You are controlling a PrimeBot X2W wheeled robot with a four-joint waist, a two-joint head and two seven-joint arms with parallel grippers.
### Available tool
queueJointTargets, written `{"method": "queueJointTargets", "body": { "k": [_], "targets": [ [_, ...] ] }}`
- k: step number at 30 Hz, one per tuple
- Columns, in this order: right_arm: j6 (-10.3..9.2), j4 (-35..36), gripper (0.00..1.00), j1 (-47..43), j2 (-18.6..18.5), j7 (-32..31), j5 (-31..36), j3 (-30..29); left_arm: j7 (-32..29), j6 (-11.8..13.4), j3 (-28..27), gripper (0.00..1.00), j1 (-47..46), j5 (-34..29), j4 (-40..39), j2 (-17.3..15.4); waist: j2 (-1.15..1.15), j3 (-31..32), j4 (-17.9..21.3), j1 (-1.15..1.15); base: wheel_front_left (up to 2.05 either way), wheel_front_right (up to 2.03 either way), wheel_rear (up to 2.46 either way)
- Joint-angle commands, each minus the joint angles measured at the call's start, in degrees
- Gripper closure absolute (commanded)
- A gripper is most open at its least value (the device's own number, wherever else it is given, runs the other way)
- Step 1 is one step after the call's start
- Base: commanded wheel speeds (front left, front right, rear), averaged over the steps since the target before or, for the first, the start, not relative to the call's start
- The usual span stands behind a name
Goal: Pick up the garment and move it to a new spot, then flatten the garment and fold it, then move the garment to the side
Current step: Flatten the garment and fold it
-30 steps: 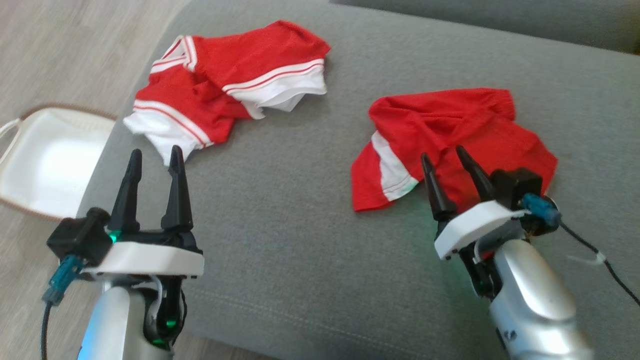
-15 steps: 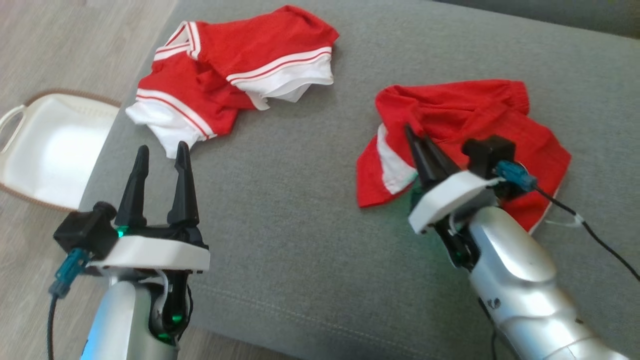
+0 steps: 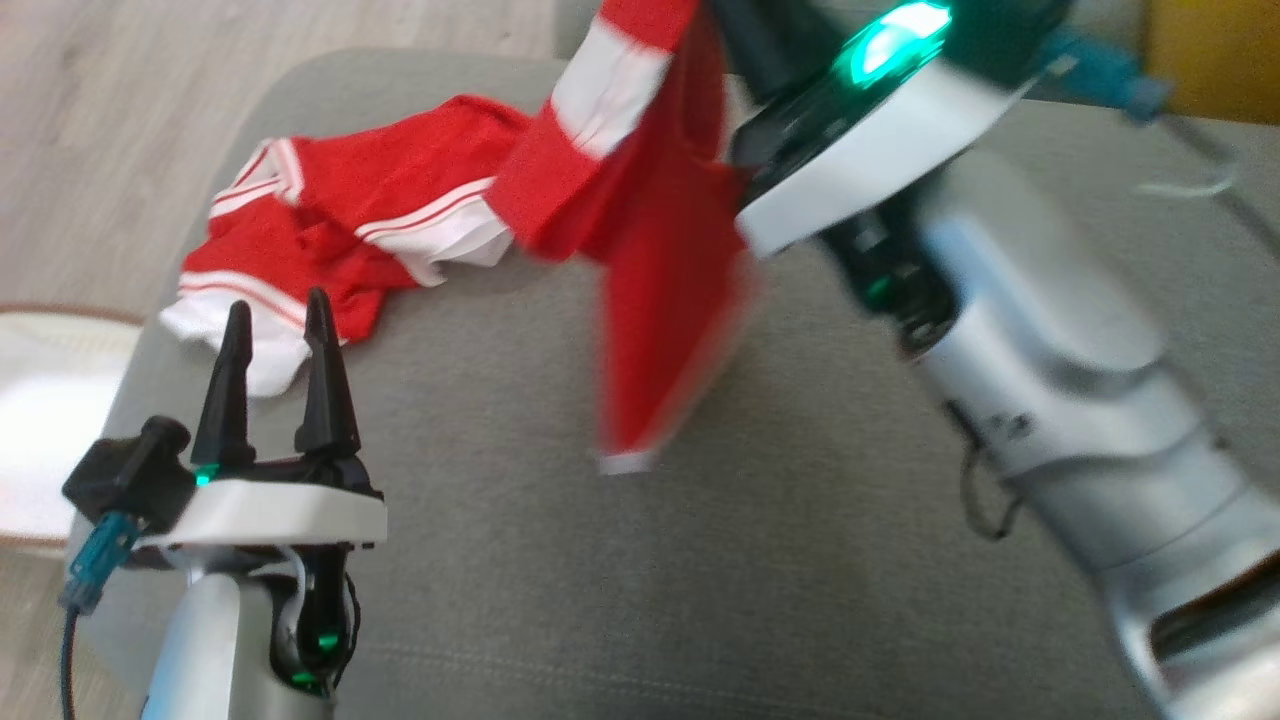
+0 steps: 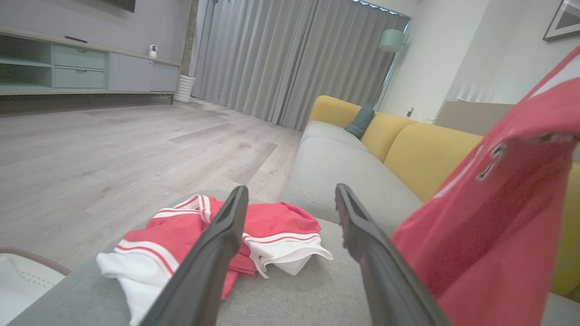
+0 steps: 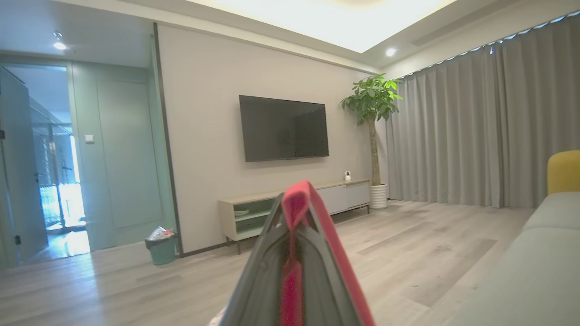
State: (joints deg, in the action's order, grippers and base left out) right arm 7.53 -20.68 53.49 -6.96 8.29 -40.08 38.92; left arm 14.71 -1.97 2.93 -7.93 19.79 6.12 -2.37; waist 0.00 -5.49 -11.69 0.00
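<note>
Grey seat (image 3: 800, 560): edge rounds off at the front-left corner beside left gripper (image 3: 275, 310); basket (image 3: 40, 400) on the floor just past it.
Open room: seat bare across middle and front; other shorts (image 3: 340, 220) crumpled at left rear.
Room: fabric sofa, yellow back (image 4: 408, 145), wood floor (image 3: 150, 100), curtains (image 4: 294, 59).
Red garment (image 3: 660, 250): hangs from right gripper (image 5: 292, 213) over mid-seat; long axis near vertical, white-trimmed hem lowest, possibly clear of seat (blurred).
Right fingers (image 5: 267, 271): clamped on garment.
Left fingers (image 3: 325, 380): spread wide, holding nothing.
</note>
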Motion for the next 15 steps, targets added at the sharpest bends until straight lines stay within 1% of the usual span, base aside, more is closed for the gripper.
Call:
{"method": "queueJointTargets", "body": {
  "k": [1, 5, 9, 12, 15],
  "targets": [
    [-0.04, 1.4, 1.00, 1.2, -0.8, -0.4, 0.0, -1.1, 0.3, 0.3, -1.8, 0.00, -0.9, 0.3, -2.3, -0.5, 0.00, 0.7, 1.7, 0.00, 0.00, 0.00, 0.00],
    [-0.04, 0.9, 1.00, 0.6, -5.8, -1.5, 0.0, -4.0, 0.3, 0.2, -1.3, 0.00, -1.0, 0.4, -2.7, -0.5, 0.00, 0.0, 3.0, 0.00, 0.00, 0.00, 0.00],
    [-0.04, -1.2, 1.00, -2.5, -12.0, -2.1, 0.9, -7.9, 0.3, 0.1, -0.9, 0.00, -1.6, 0.2, -2.9, -0.5, 0.00, -1.7, 3.6, 0.00, 0.00, 0.00, 0.00],
    [-0.04, -4.7, 1.00, -4.2, -16.0, -2.4, 2.1, -11.1, 0.3, -0.3, -0.7, 0.00, -2.4, -0.1, -2.9, -0.5, 0.00, -3.5, 3.7, 0.00, 0.00, 0.00, 0.00],
    [-0.04, -9.4, 1.00, -4.3, -18.4, -2.6, 4.2, -12.5, 0.3, -0.7, -0.5, 0.00, -3.5, -0.4, -2.7, -0.5, 0.00, -5.5, 3.7, 0.00, 0.00, 0.00, 0.00]
  ]
}}
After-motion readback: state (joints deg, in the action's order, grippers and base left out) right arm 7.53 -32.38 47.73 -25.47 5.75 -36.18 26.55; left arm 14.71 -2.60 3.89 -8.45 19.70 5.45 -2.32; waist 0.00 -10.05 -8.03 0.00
